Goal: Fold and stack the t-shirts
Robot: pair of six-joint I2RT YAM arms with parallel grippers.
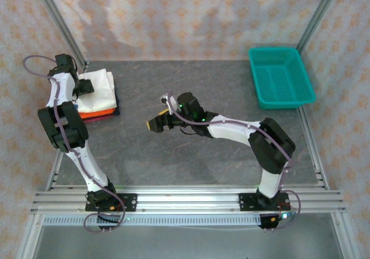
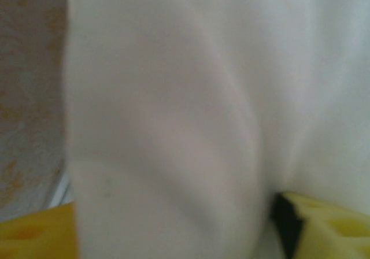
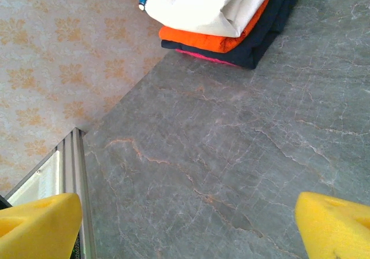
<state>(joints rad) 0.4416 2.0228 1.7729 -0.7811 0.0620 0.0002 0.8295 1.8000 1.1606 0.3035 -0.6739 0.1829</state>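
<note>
Folded t-shirts lie stacked at the table's far left. The white one [image 1: 99,91] [image 3: 202,4] is on top, the orange one [image 1: 94,115] [image 3: 214,39] under it, then the dark navy one [image 1: 116,111] [image 3: 269,30], and a pink one at the bottom. My left gripper [image 1: 87,87] [image 2: 185,236] is down on the stack's left side. It is open, its yellow fingertips [image 2: 34,233] wide apart with the white shirt [image 2: 173,108] blurred close between them. My right gripper [image 1: 156,124] [image 3: 185,236] hangs open over the bare middle of the table, pointing towards the stack.
A teal mesh basket [image 1: 281,77] stands at the back right. Metal frame posts and patterned curtain walls close in the table [image 1: 191,155]. A frame rail [image 3: 72,172] runs along the table's left edge near the stack. A thin pink edge [image 3: 202,55] shows in the stack.
</note>
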